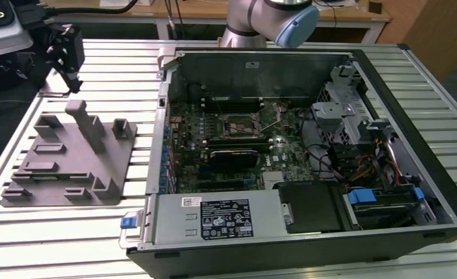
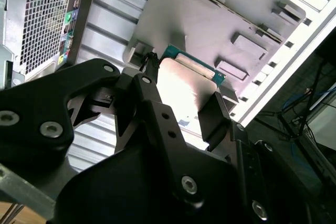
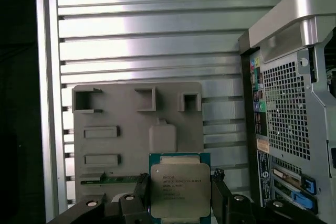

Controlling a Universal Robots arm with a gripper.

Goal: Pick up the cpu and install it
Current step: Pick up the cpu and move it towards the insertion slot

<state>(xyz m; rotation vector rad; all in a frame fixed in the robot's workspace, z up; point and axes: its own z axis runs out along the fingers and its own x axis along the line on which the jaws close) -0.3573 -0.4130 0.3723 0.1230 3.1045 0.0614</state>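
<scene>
In both wrist views the cpu (image 3: pixel 180 187) (image 2: pixel 185 85), a silvery square plate on a green rim, sits between two black fingers (image 3: pixel 219 192) (image 2: pixel 212 115). My gripper (image 3: pixel 180 195) (image 2: pixel 182 97) is shut on it by two opposite edges. The chip hangs in the air over the grey holder block (image 3: pixel 131 135) (image 2: pixel 210 19). In the exterior view the gripper (image 1: pixel 72 81) is at the far left, above the holder block (image 1: pixel 65 157) and well away from the motherboard socket (image 1: pixel 240 123) inside the open computer case (image 1: pixel 414 192).
The case lies on its side on a slatted metal table (image 1: pixel 120 64), taking up the exterior view's right. Its power supply (image 1: pixel 221 220), drive cage (image 1: pixel 345 110) and most cables lie away from the socket. The holder block has upright posts (image 1: pixel 85 125). The arm's base (image 1: pixel 252 23) stands behind the case.
</scene>
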